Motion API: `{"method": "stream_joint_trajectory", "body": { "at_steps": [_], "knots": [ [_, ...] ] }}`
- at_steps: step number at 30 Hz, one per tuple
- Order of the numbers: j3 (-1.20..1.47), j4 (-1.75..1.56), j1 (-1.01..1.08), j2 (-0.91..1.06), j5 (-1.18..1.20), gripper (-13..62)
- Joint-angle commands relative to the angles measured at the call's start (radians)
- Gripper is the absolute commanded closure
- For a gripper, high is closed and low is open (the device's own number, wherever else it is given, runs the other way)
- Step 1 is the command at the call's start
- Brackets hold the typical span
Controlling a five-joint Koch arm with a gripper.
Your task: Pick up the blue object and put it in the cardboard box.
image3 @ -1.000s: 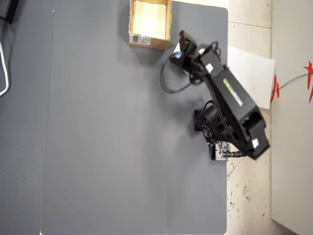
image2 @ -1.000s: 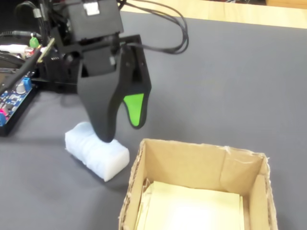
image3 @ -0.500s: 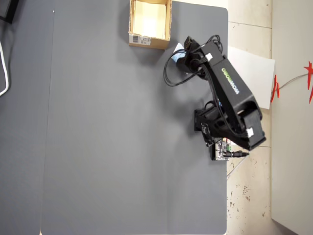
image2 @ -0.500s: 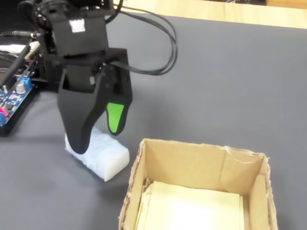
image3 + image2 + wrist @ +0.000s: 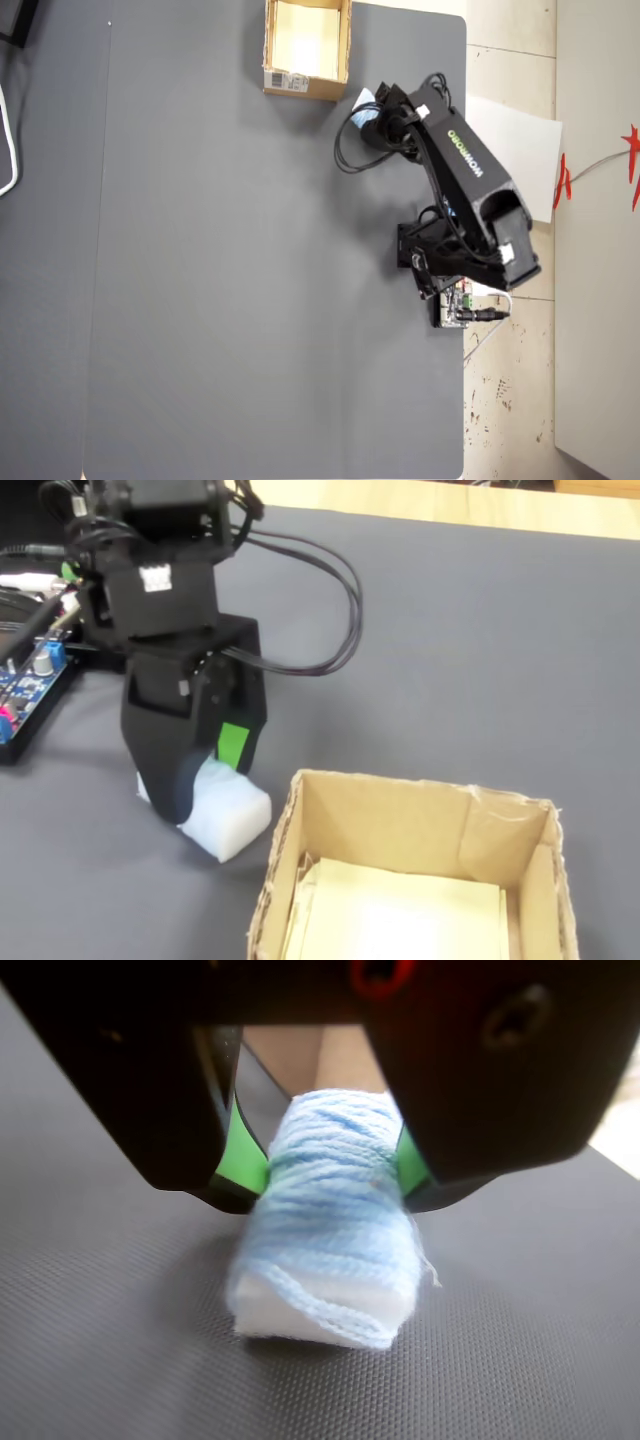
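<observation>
The blue object is a pale blue yarn-wrapped block with a white end, lying on the grey mat. My gripper straddles it, with green pads pressed against both of its sides, so it is shut on it. In the fixed view the gripper stands over the blue object, just left of the cardboard box. That box is open on top with pale sheets inside. In the overhead view the blue object shows just right of the cardboard box, under the gripper.
A blue circuit board with wires sits at the left edge of the fixed view. Black cables loop off the arm. The arm's base stands by the mat's right edge in the overhead view, and the grey mat stretches away to its left.
</observation>
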Motion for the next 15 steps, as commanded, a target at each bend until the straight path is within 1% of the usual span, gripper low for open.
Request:
{"method": "stream_joint_trajectory", "body": {
  "at_steps": [1, 9, 11, 15],
  "knots": [
    [0.0, -0.098, 0.009, 0.003, 0.055, 31.0],
    [0.061, -0.469, 0.009, 0.035, 0.285, 31.3],
    [0.08, -0.549, 0.017, 0.046, 0.308, 33.8],
    [0.098, -0.647, 0.026, 0.061, 0.362, 34.1]
  ]
}}
